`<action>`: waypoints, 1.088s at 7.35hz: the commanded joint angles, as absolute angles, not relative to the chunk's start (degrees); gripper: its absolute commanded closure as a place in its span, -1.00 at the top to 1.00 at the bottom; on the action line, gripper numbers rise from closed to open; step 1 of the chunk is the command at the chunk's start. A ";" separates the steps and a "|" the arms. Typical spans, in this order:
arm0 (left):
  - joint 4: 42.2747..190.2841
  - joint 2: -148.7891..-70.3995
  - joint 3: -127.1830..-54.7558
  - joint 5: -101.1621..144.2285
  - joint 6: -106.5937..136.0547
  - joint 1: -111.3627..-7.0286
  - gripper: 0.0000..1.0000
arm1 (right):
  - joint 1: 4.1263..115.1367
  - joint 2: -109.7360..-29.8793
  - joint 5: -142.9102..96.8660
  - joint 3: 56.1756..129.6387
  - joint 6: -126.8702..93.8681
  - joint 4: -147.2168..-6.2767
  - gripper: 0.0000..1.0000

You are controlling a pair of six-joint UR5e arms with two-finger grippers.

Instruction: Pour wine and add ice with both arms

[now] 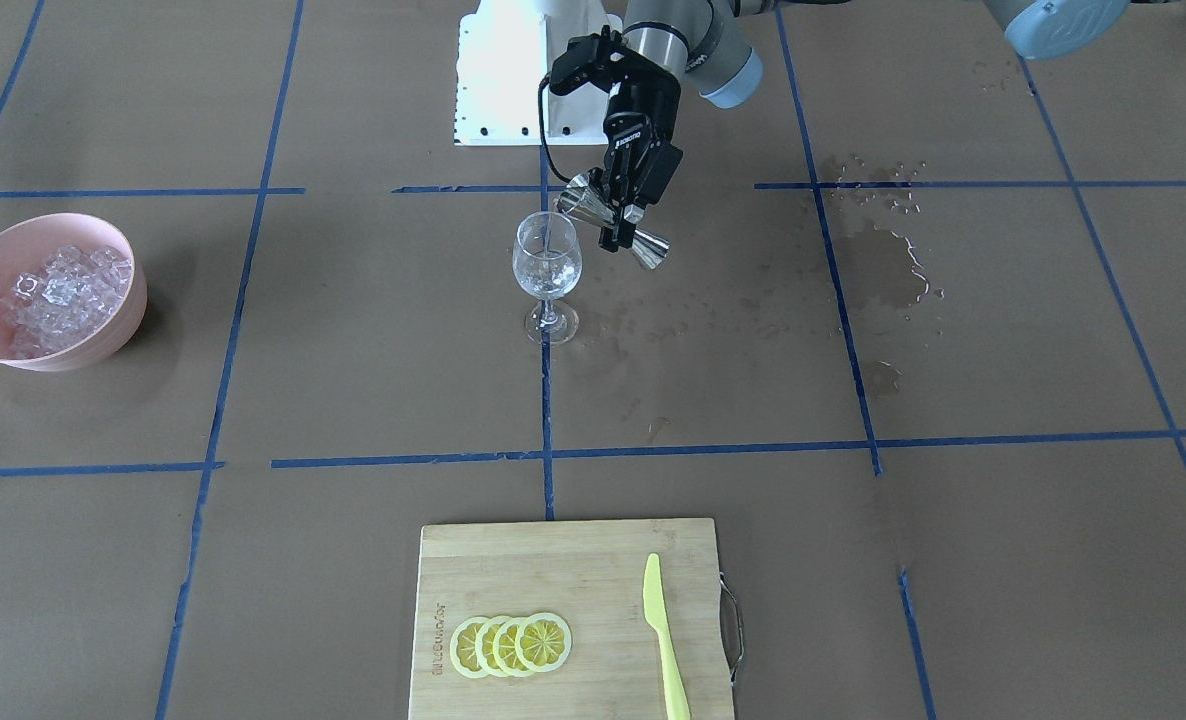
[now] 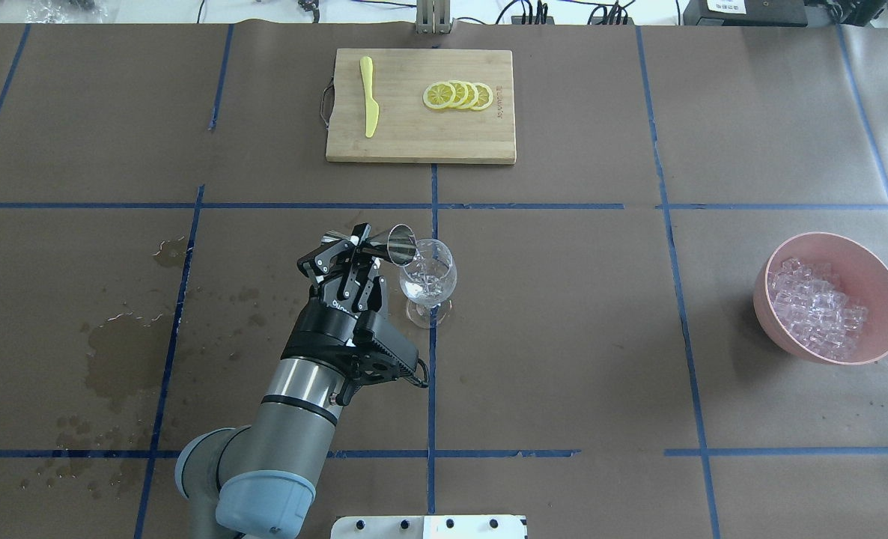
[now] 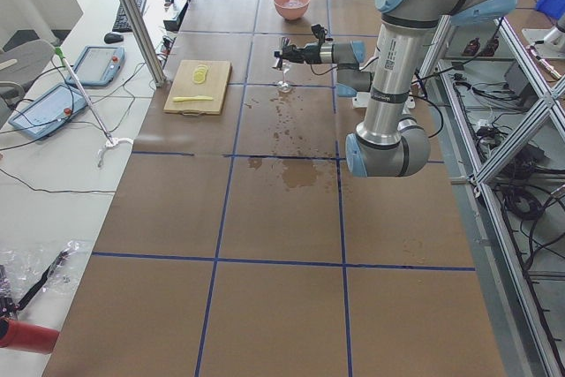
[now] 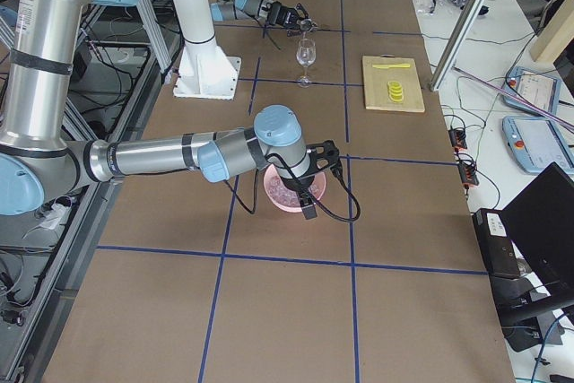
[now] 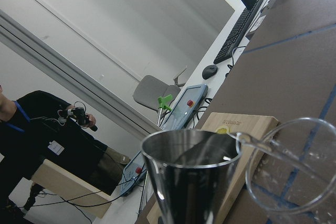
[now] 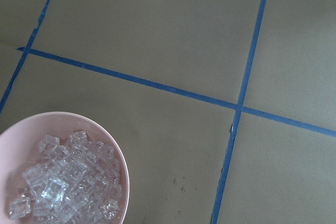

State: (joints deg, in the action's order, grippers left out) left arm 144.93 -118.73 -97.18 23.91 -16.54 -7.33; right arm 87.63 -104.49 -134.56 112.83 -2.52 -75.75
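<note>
Jigger [image 5: 191,182], steel, pinched tilted in our left gripper [image 2: 354,258], lip over wine glass [image 2: 429,281] just beside; clear wine [image 1: 548,272] pools inside. Pink bowl [image 2: 882,299] below right gripper [image 4: 309,190] holds glittering ice [image 2: 814,307]; that gripper is empty; open or closed we cannot tell.

Opposite overhead and front views, ice [image 1: 63,290] in both; right wrist view close above.
</note>
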 commanded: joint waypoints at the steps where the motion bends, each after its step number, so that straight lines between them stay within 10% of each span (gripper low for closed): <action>1: 144.84 -119.53 -97.12 22.06 -22.41 -7.29 -1.00 | 87.63 -104.59 -134.65 112.76 -2.55 -75.76 1.00; 8: 144.93 -120.49 -97.03 19.78 -41.35 -7.29 -1.00 | 87.63 -104.59 -134.65 112.76 -2.46 -75.76 1.00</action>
